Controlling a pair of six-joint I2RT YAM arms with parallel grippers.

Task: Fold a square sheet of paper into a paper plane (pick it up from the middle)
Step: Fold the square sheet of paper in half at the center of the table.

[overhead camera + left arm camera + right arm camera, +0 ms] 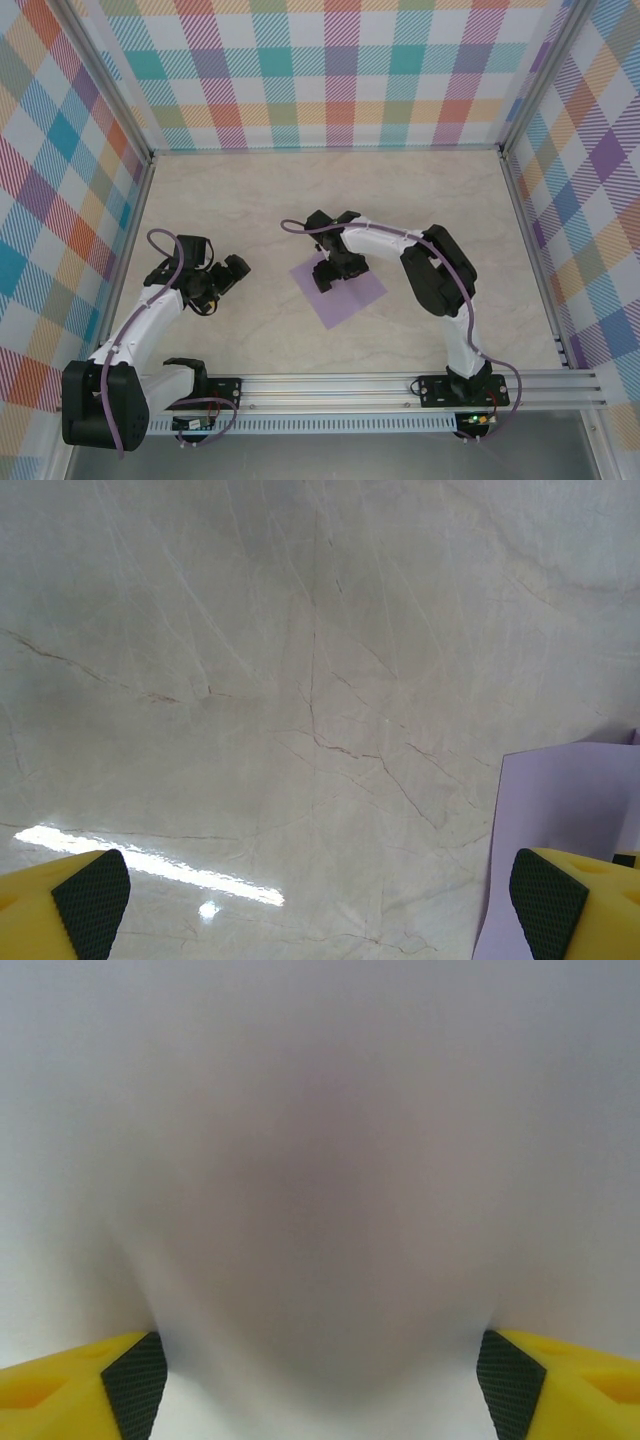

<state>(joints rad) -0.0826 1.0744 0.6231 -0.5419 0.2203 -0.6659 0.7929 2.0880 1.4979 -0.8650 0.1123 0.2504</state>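
The square sheet of paper (pixel 345 295), plain lavender, lies flat on the marble table (pixel 250 200) as a diamond near the middle. My right gripper (pixel 328 274) is down on the middle of the sheet. In its wrist view my right gripper (pixel 322 1385) is open, with blurred paper (pixel 320 1160) close between the wide-set fingertips (pixel 133 1385). My left gripper (pixel 236 272) hovers left of the sheet, apart from it. In its own view the left gripper (pixel 320 905) is open over bare table, the sheet's edge (pixel 570 820) at right. The paper plane is out of view.
Checked walls (pixel 330 70) enclose the table on three sides. An aluminium rail (pixel 400 385) with both arm bases runs along the near edge. Bare marble spreads behind and to the left of the sheet.
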